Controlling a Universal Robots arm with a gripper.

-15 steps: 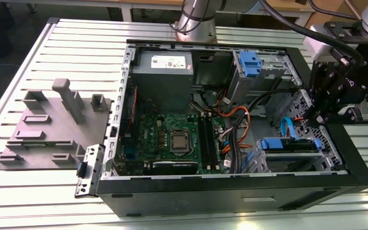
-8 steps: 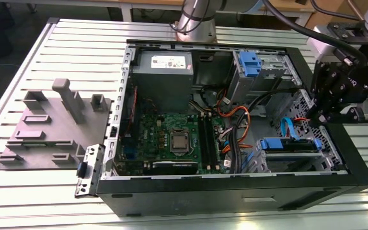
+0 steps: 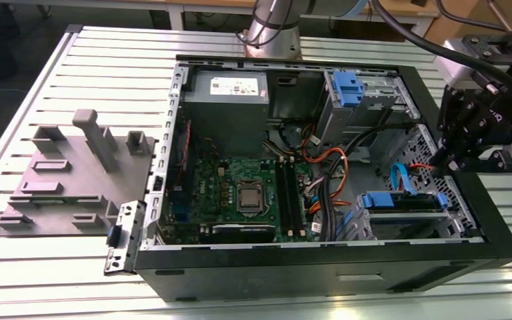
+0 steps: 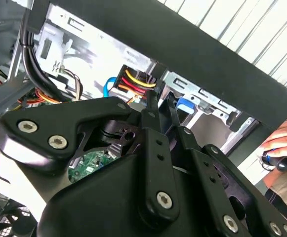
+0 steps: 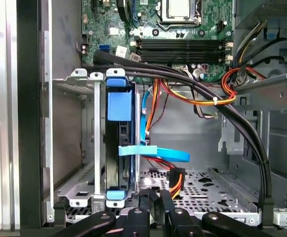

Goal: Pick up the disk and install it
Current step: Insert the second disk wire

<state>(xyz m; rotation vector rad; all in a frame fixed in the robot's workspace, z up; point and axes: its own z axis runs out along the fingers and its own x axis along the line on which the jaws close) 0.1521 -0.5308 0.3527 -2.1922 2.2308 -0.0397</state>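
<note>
The disk point(image 5: 118, 148) stands on edge in its blue carrier, slotted into the metal drive cage point(image 5: 79, 148) at a corner of the open computer case point(image 3: 327, 267). In the exterior view the disk point(image 3: 403, 201) lies at the case's lower right. My black gripper point(image 3: 458, 165) hangs over the case's right wall, a little above and beside the cage. In both wrist views the gripper point(image 5: 156, 195) point(image 4: 159, 101) has its fingers close together with nothing between them.
A flat blue cable point(image 5: 158, 152) and orange-yellow wires point(image 5: 175, 182) run beside the disk. The motherboard point(image 3: 238, 193), power-supply box point(image 3: 227, 93) and a second blue carrier point(image 3: 345, 90) sit in the case. A grey fixture point(image 3: 78, 173) lies at the exterior view's left. A hand point(image 4: 281, 143) rests outside the case.
</note>
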